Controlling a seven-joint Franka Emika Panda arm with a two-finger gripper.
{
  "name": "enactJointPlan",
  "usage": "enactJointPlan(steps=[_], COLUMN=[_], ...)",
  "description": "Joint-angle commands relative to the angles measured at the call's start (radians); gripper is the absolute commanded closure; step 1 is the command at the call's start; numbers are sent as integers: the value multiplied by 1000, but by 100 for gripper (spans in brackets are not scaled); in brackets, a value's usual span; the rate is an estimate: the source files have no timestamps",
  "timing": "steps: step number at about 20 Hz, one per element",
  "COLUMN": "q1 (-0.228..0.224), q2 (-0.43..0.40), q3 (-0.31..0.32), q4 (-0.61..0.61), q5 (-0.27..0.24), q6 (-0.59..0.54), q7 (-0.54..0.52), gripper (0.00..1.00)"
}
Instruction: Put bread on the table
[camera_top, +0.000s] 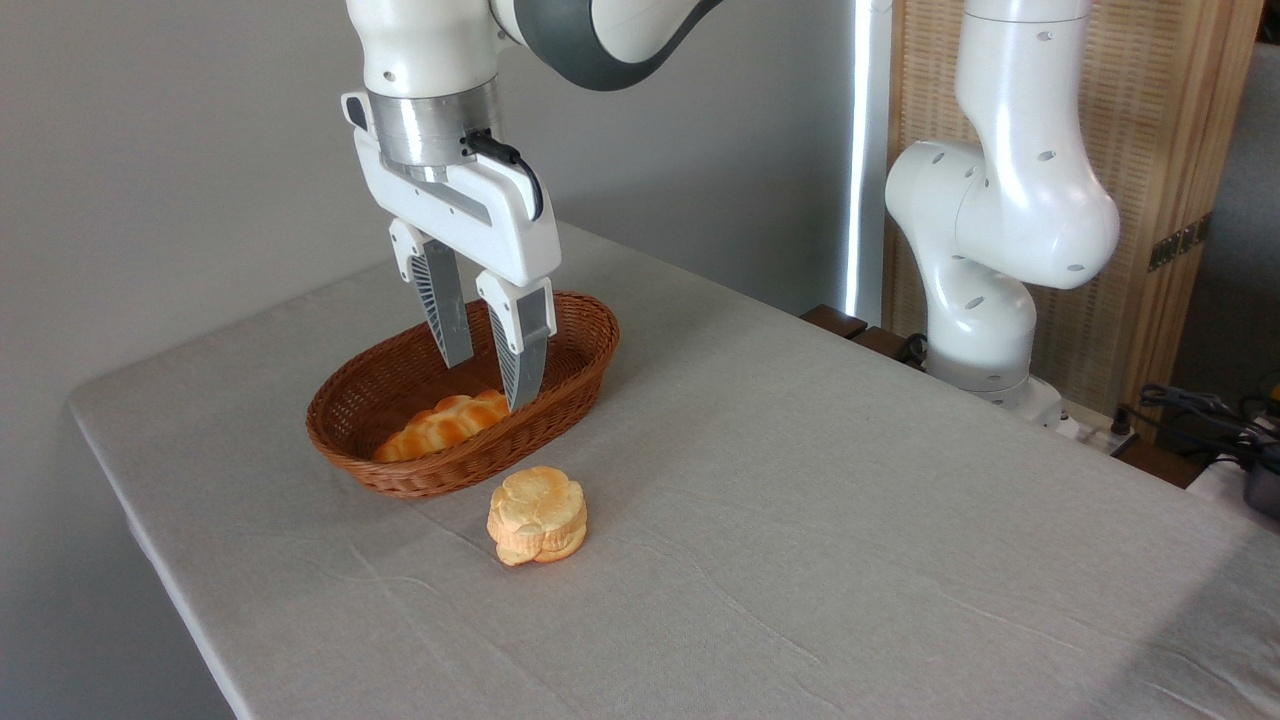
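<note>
Hanging open gripper (490, 385) above bread (440, 425) in basket (400, 480), no writing legible

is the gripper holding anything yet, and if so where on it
Nothing is held. The gripper is open above the bread, which lies in the basket.

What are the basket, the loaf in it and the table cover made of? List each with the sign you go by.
Basket: woven wicker or rattan, brown, slightly glossy; the weave ribs show.
Loaf: glossy orange-brown braided crust; the even shine suggests a plastic or foam model, though real bread is possible.
Table cover: matte light grey-beige cloth; shallow wrinkles run across it.
</note>
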Motion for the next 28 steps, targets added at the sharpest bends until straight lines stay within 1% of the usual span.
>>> enactJointPlan(steps=[1,6,10,14,17,28], q1=[-1,-7,-7,-7,-7,-7], q2=[12,2,-1,1,4,2], q3=[-1,-21,-39,-42,-59,-59], q4=[28,30,36,36,34,36], q5=[16,16,16,16,16,16], q6=[-44,-47,-82,-82,-82,-91], q7=[15,14,8,11,8,6], gripper=[0,0,0,0,0,0])
